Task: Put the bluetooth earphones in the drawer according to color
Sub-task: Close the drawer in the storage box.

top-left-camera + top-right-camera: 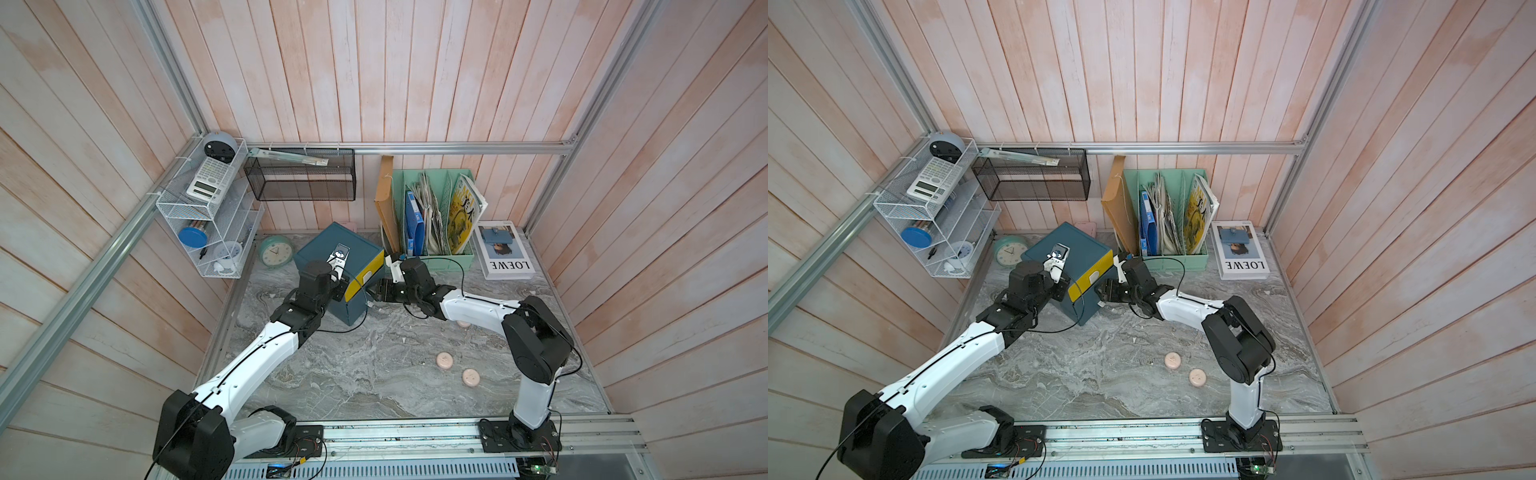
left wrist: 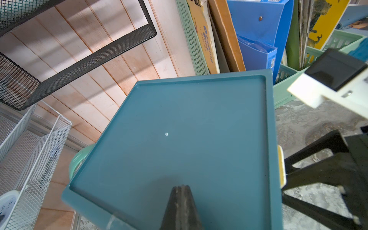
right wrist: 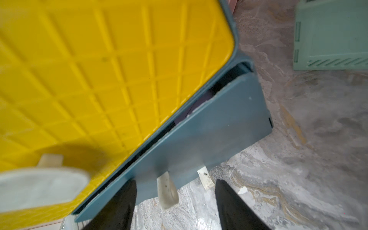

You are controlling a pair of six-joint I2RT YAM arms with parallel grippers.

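- Now pinning the lid of the drawer chest with the left gripper, fingers pressed together, tips down on the teal top.
- Straddling the white tab of a teal drawer with the right gripper, fingers spread, nothing pinched.
- Looks ajar by a crack just ahead of those fingertips, hinting at something purplish inside.
- Spotting two pink earphone cases on the table well to the right of the right fingers, plus a third pink case peeking from under that arm.
- Finding no black or lilac cases outside: probably stowed already, leaving the pink trio to go.
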